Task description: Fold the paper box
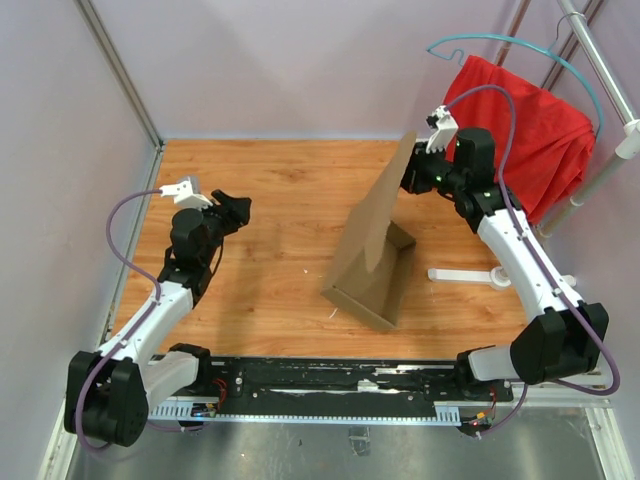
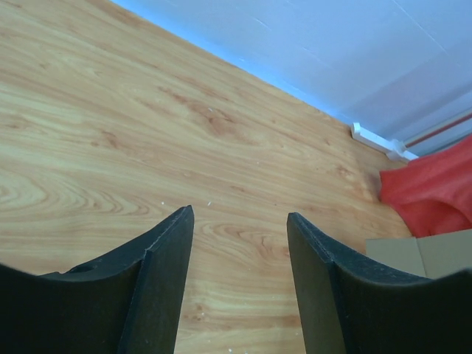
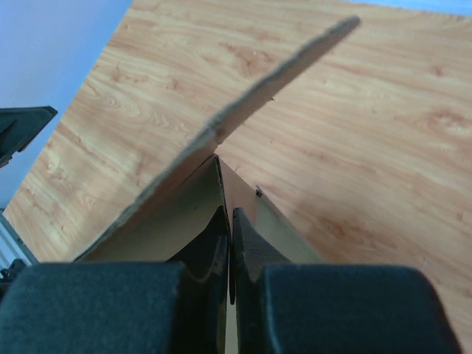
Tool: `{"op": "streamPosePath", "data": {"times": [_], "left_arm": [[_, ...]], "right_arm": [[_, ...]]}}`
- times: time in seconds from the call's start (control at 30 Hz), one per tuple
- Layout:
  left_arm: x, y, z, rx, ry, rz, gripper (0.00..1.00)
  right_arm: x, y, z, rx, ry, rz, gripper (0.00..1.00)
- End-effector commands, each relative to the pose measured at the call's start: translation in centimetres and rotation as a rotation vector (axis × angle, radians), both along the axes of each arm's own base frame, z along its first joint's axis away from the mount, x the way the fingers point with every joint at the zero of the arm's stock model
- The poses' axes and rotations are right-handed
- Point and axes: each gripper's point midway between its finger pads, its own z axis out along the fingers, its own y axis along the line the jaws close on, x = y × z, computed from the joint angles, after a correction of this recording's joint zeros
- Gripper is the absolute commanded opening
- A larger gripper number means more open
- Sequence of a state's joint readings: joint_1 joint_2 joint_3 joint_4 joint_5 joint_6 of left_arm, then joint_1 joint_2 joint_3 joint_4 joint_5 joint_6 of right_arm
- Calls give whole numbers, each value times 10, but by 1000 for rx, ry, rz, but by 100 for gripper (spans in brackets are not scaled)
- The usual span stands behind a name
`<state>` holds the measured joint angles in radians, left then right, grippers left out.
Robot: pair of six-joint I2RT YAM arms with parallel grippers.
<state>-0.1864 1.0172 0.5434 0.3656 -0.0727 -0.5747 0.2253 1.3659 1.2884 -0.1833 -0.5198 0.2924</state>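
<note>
Two robot arms rise from the near desk [image 1: 270, 280] edge. One plain brown paper box [image 1: 372, 268] stands right of centre, a tall flap raised. Bent inward, the right fingers [image 3: 295, 295] pinch that flap's top edge. Well left, the left fingers [image 2: 151, 295] hover spread. One red cloth [image 1: 535, 140] hangs behind.

That the right pincer [image 3: 230, 251] pinches the box [image 3: 169, 214] is plain between its own fingers [image 3: 206, 247]. In the left wrist view, box and cloth [image 2: 435, 188] run off-frame between 3 and 4 o'clock.
</note>
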Motion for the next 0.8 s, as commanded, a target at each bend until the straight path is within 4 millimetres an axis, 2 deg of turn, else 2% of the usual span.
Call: {"op": "streamPosePath", "data": {"times": [0.0,0.13,0.23,0.33,0.47,0.53,0.67,0.77], "left_arm": [[-1,-7,0,-12,-16,-39,59],[-2,-6,0,-8,-15,-35,59],[-2,-7,2,-6,-16,-38,59],[-2,-6,3,5,-8,-40,59],[-2,-2,5,28,-1,-24,59],[-3,2,6,46,5,-9,59],[-2,7,9,79,24,10,59],[0,8,9,89,27,15,59]], "right_arm": [[-18,-5,-7,4,68,-10,1],[-23,1,-1,-12,52,9,1],[-16,8,0,-37,62,36,1],[-6,26,-5,-72,91,104,1],[15,53,-22,-130,137,176,1],[28,62,-24,-143,147,186,2],[56,69,-44,-190,198,171,2],[69,71,-57,-218,225,157,2]]}}
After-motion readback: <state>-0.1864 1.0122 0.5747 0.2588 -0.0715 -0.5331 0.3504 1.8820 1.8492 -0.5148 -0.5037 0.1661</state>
